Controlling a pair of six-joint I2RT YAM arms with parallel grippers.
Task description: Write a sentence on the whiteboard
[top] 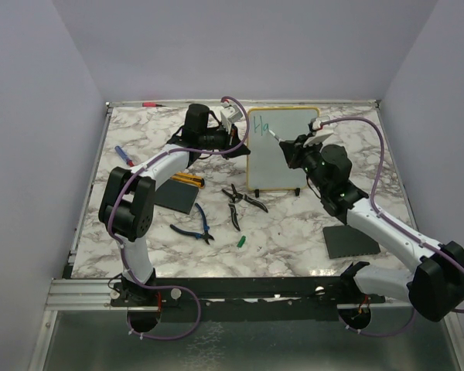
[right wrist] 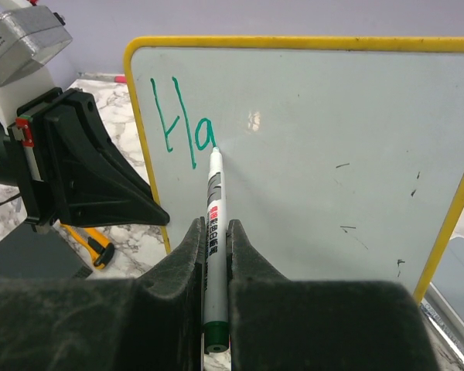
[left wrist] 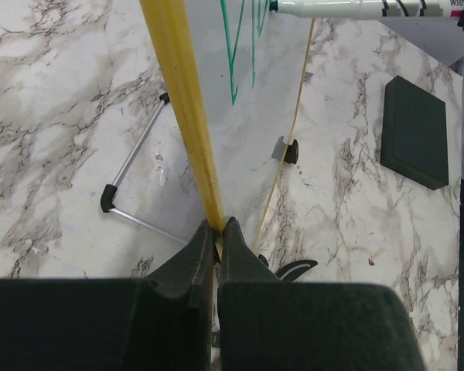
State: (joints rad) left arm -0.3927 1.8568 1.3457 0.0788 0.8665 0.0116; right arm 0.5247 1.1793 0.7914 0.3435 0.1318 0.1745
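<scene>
The whiteboard [top: 282, 151] stands upright at the back middle of the table, white with a yellow rim. Teal letters "Ha" [right wrist: 182, 131] are written at its top left; they also show in the top view [top: 262, 124]. My left gripper [left wrist: 217, 228] is shut on the board's yellow left rim [left wrist: 182, 93]. My right gripper [right wrist: 214, 226] is shut on a white marker [right wrist: 214, 255], whose tip touches the board just right of the "a". The marker also shows in the left wrist view [left wrist: 348, 9].
Pliers and cutters [top: 243, 202] lie in front of the board, blue-handled pliers [top: 197, 228] and a green cap [top: 241, 241] nearer. Dark grey pads lie at left [top: 174, 197] and right [top: 349, 241]. A yellow knife [top: 187, 179] and blue pen [top: 124, 154] lie left.
</scene>
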